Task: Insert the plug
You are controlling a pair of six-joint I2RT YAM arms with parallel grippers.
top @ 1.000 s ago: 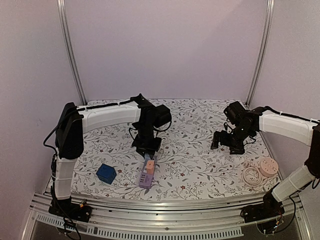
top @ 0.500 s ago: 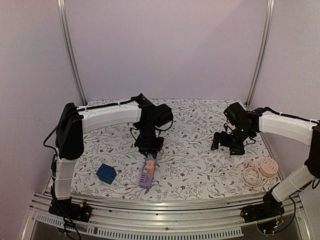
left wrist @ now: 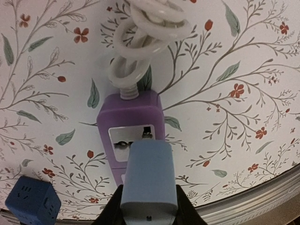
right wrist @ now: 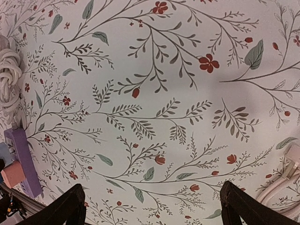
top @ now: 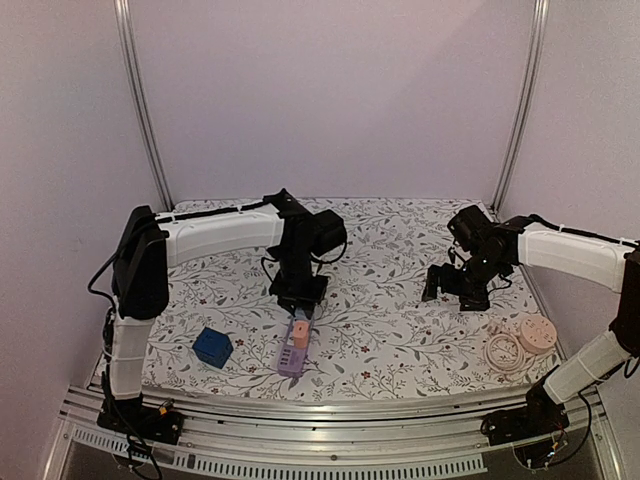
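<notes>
My left gripper point(left wrist: 149, 208) is shut on a light blue plug point(left wrist: 149, 176) and holds it over the white socket face point(left wrist: 123, 137) of a purple power strip point(left wrist: 131, 110). The plug's prongs are hidden, so I cannot tell whether they touch the socket. In the top view the left gripper point(top: 298, 296) hangs just above the far end of the strip point(top: 291, 358), which carries an orange block point(top: 299, 336). My right gripper point(top: 455, 287) is open and empty over bare cloth, its fingers point(right wrist: 70, 206) wide apart.
The strip's white cable point(left wrist: 147, 33) lies coiled beyond it. A dark blue cube point(top: 212, 346) sits left of the strip, also in the left wrist view point(left wrist: 32, 205). A round pink socket point(top: 537, 335) and a coiled cord point(top: 503, 353) lie at the near right.
My left gripper with the plug has shifted slightly to the right over the strip. The right arm has not moved.
</notes>
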